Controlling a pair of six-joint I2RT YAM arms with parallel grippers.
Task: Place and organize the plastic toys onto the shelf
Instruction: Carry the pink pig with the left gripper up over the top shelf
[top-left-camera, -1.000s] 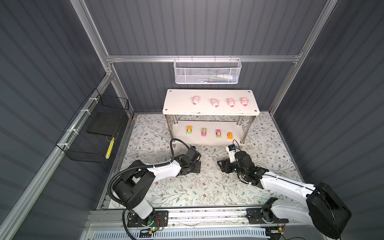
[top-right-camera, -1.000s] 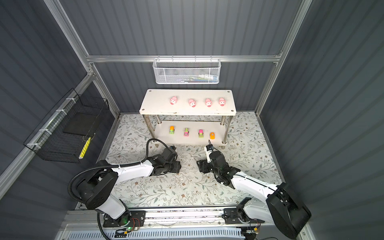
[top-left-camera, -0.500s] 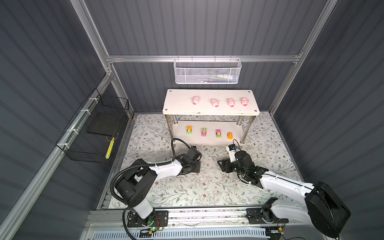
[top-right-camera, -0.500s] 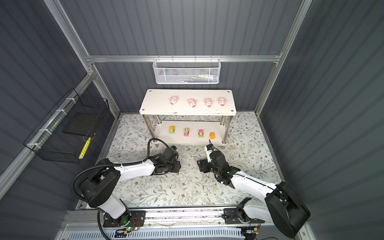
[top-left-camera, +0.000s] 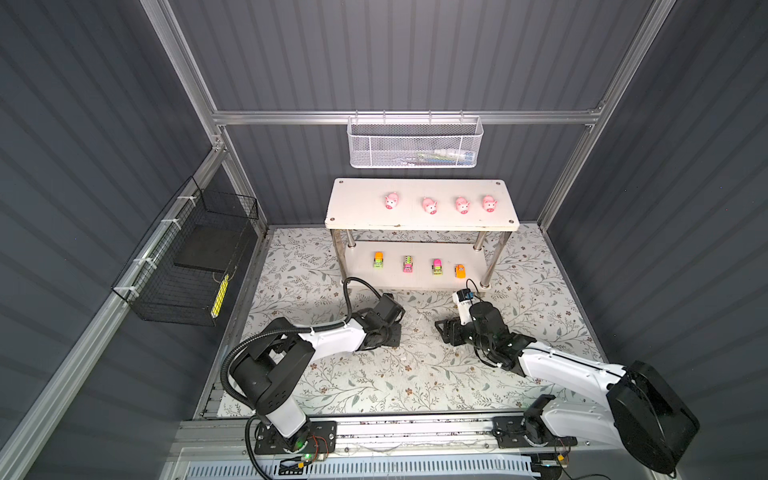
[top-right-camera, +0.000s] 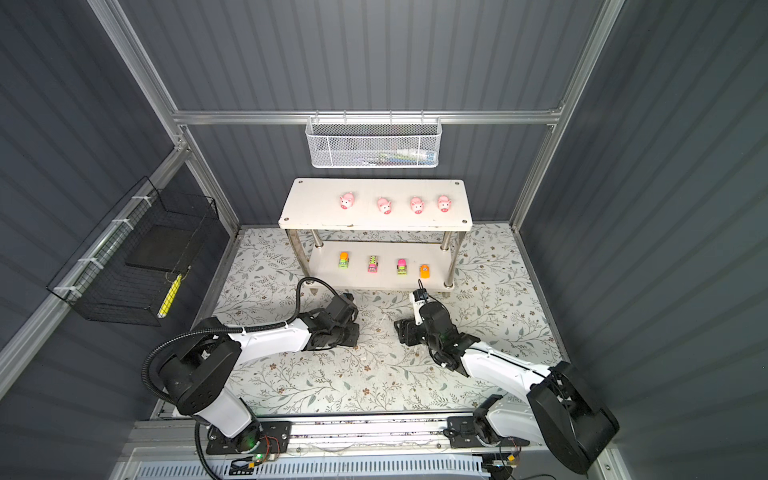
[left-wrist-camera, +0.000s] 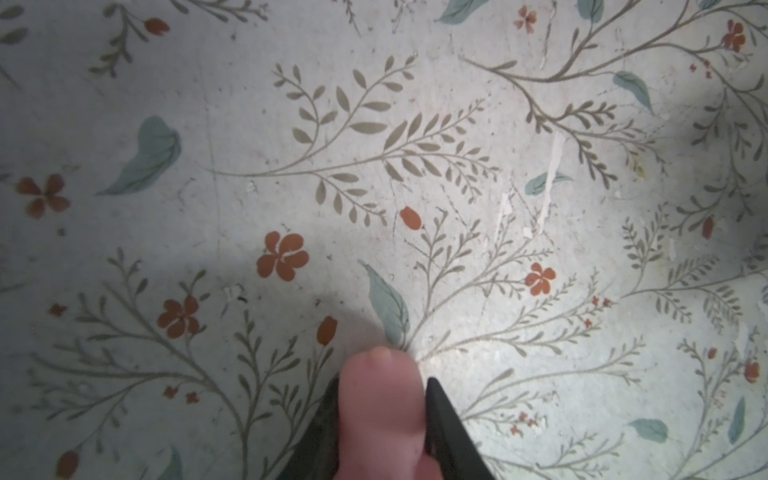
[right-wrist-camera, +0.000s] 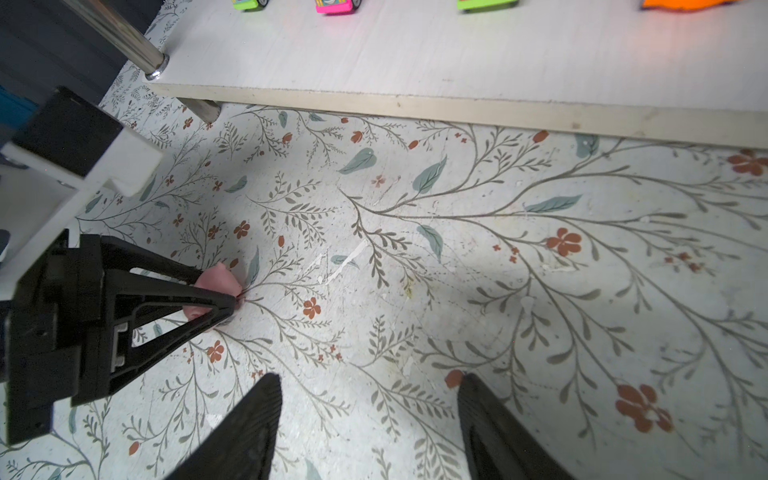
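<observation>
Pigs, top board: 4 in a row on shelf (top-left-camera: 357, 210), leftmost pig (top-left-camera: 391, 200) thru rightmost pig (top-left-camera: 489, 203), snouts toward the front edge, all set back from it.
Fifth pig: fifth pig (left-wrist-camera: 380, 415) down at bench (top-left-camera: 415, 374) level, pinched in left claw (left-wrist-camera: 382, 380); one end pokes past the tips. Can't tell if it's lifted or touching.
Vehicles: 4 in a row on lower board, leftmost vehicle (top-left-camera: 378, 260) thru orange vehicle (top-left-camera: 459, 271), spaced apart, back from the front edge.
Left claw: pressed together on fifth pig, one finger each side.
Right claw: right claw (right-wrist-camera: 370, 378) spread, nothing betw the fingers, tips low over bench.
Claw gap: the claws face each other in both top views, bare floral bench betw them.
Shelf front edge: lower board's front edge near right claw, metal post (right-wrist-camera: 124, 41) at its corner.
Top-board room: biggest bare stretch at left end, beside leftmost pig; gap from that pig to the next is wider than the other gaps.
Bench room: bare in front of arms & both sides of shelf.
Walls: white mesh basket (top-left-camera: 411, 145) on rear rail above shelf; black wire basket (top-left-camera: 187, 257) on left wall, well apart from both arms.
</observation>
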